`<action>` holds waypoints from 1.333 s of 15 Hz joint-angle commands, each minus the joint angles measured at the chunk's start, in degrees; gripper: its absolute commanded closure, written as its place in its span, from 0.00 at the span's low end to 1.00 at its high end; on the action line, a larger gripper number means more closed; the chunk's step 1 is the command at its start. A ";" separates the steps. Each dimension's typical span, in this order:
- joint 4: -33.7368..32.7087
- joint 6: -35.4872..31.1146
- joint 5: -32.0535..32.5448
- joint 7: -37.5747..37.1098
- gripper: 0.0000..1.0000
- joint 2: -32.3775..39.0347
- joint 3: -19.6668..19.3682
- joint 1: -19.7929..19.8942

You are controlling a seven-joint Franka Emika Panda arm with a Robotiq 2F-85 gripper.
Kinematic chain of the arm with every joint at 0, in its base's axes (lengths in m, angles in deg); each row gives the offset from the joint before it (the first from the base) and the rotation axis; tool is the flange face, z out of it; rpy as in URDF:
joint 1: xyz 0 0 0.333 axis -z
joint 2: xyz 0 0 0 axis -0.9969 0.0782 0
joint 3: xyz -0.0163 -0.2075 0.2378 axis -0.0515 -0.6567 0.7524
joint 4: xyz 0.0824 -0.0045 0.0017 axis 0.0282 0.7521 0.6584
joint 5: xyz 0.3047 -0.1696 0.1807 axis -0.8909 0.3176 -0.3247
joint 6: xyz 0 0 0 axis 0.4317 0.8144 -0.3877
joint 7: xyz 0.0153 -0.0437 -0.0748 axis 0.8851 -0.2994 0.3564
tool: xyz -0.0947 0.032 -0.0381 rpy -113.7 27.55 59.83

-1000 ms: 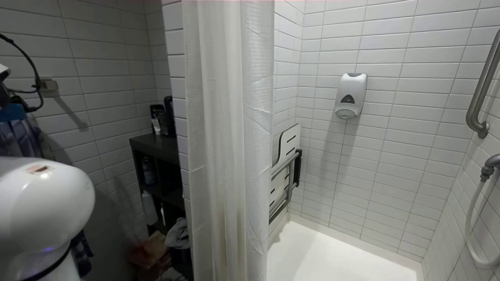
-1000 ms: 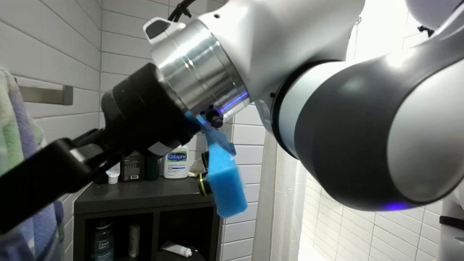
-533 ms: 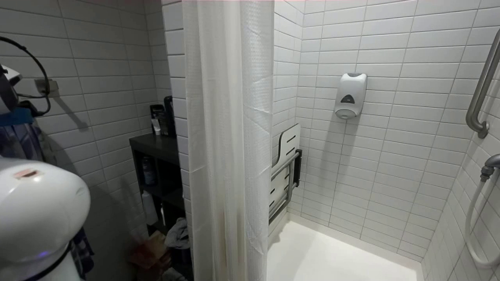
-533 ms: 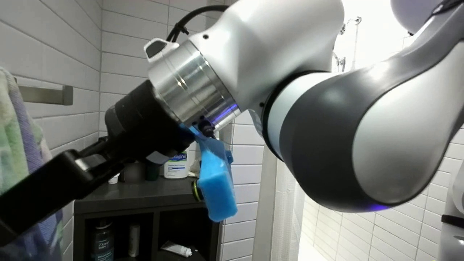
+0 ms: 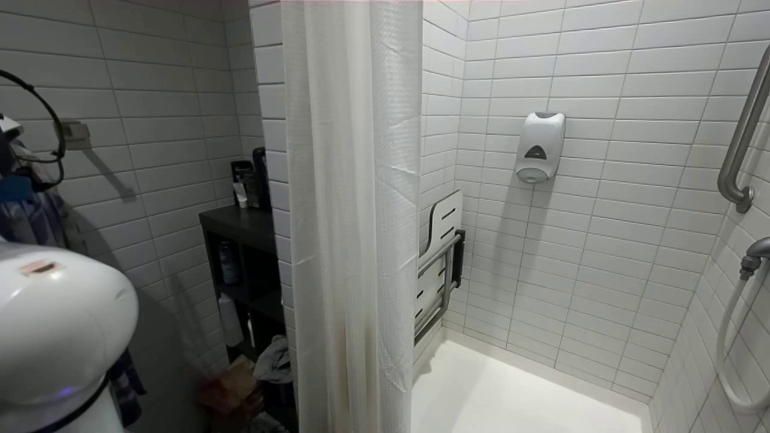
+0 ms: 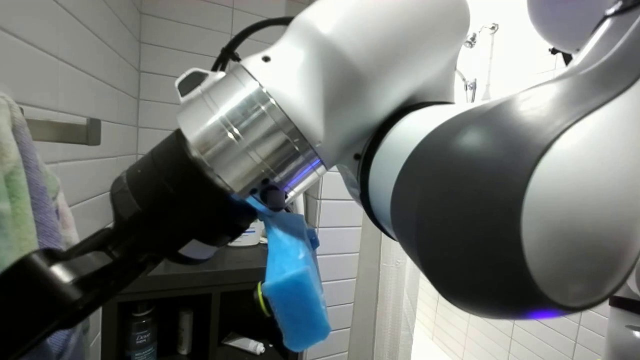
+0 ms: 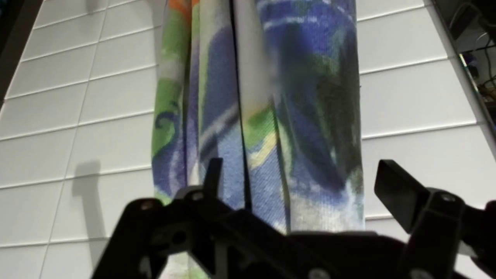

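A multicoloured towel (image 7: 314, 128), mostly blue, green and white, hangs in folds against the tiled wall in the wrist view. My gripper (image 7: 300, 170) stands open before it, holding nothing. The left fingertip (image 7: 213, 174) overlaps the towel's folds, while the right fingertip (image 7: 399, 190) lies past its right edge, over white tiles. I cannot tell whether either finger touches the cloth. In an exterior view the black gripper slants down to the left in front of the towel (image 6: 20, 180); its tips run out of the picture.
A towel bar (image 6: 62, 131) is on the wall. A blue block (image 6: 300, 310) hangs from my wrist. Behind the arm is a dark shelf unit (image 6: 215, 272) with bottles and a tube (image 6: 243, 344). A shower curtain (image 5: 349, 210) and folding seat (image 5: 442, 234) stand farther off.
My wrist and gripper have come down and somewhat left in an exterior view, the blue block moving along with them. The jaws have stayed open. The towel bar and shelf are unmoved.
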 commanded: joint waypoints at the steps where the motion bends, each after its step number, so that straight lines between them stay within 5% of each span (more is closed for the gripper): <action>1: 0.15 -1.66 1.42 -0.46 0.00 0.33 1.89 1.90; 7: 0.05 -2.10 1.51 -0.26 0.00 0.57 2.03 2.57; 8: -0.08 -1.83 1.47 -0.29 0.25 0.78 2.03 2.69; 11: -0.07 -1.58 1.46 -0.38 0.39 0.55 2.02 3.26; 18: -0.38 -1.39 0.99 -0.78 0.95 0.68 1.91 4.11; 20: -0.10 -1.24 0.82 -0.91 1.00 0.22 1.76 4.28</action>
